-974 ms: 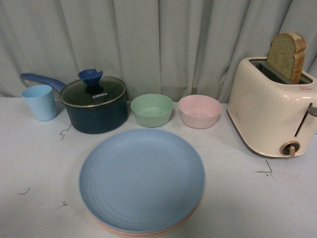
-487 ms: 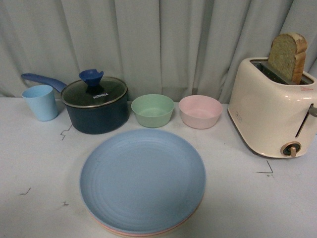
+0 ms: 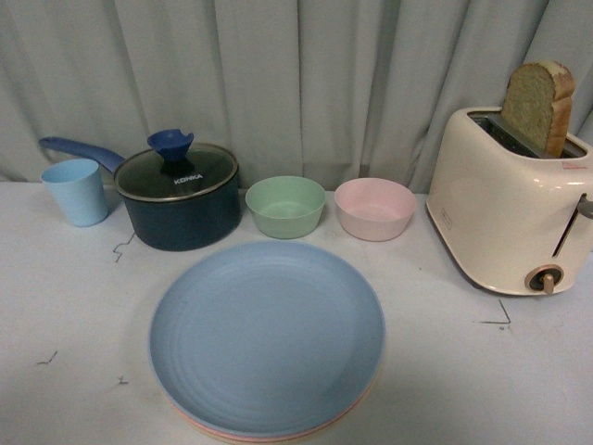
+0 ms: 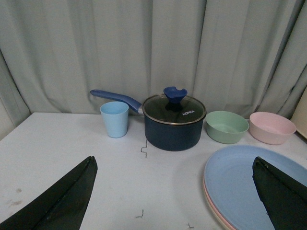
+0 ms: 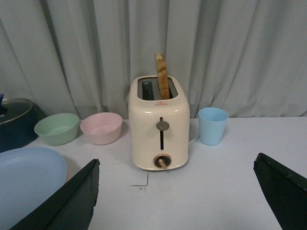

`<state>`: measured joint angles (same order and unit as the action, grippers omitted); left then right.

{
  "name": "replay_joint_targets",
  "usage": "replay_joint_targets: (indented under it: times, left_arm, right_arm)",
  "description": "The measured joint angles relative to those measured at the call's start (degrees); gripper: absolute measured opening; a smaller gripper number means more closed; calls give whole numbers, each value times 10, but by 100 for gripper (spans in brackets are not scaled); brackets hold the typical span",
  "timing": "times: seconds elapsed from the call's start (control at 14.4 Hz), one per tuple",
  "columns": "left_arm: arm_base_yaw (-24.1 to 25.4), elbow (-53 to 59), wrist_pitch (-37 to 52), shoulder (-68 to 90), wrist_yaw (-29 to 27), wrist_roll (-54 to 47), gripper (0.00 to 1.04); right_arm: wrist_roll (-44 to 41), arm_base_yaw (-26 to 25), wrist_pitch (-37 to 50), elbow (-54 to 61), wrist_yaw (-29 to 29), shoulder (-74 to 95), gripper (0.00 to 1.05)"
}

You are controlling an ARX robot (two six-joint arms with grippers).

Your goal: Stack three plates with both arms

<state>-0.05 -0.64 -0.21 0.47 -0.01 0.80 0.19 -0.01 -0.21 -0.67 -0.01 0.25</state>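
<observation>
Sitting unmoved since a second ago: light blue plate (image 3: 267, 336) topping the pink (image 4: 207, 189) and cream ones, near-centre on the counter (image 3: 74, 306). Looking finished. Hanging released, apart, grasping nothing: left pincer (image 4: 175, 196), right pincer (image 5: 177, 196).

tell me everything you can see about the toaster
The toaster is a cream, glossy, rounded two-slot model standing upright on the white table, at its right side, right of the pink bowl. One slice of brown bread sticks up from a slot. Its end has a slider lever and a tan knob. A second blue cup stands beyond it.
</observation>
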Motion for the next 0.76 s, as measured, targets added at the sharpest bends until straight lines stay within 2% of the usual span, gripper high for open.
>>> replay_joint_targets:
  times: [0.76]
  left_arm:
    - [0,0,0,0,0,0,98]
  right_arm:
    - [0,0,0,0,0,0,98]
